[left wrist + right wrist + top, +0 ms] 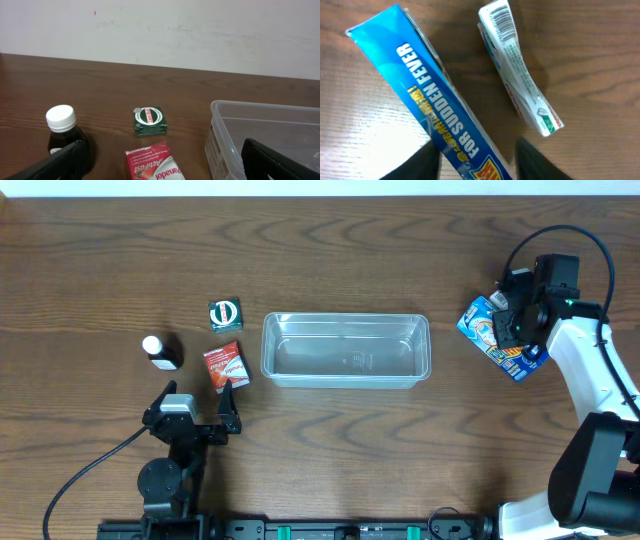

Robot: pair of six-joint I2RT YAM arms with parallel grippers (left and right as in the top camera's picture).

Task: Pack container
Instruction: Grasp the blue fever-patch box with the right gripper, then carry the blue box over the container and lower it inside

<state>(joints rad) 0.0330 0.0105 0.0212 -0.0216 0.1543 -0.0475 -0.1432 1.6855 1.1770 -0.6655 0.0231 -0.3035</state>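
The clear container (346, 378) stands at the table's middle; its left end shows in the left wrist view (235, 106). My right gripper (512, 330) is open at the far right, its fingers (477, 167) astride a blue box (482, 330) marked "FOR SUDDEN FEVER" (420, 85). The right finger stands apart from the box. A white, green and red packet (520, 75) lies beside the box. My left gripper (197, 405) is open and empty at the front left, with a red Panadol box (226, 367) just ahead between its fingers (160, 175).
A dark bottle with a white cap (160, 352) stands left of the red box, close to the left finger (65, 137). A small green box (225, 314) lies behind the red box (150, 121). A white wall borders the table's far edge.
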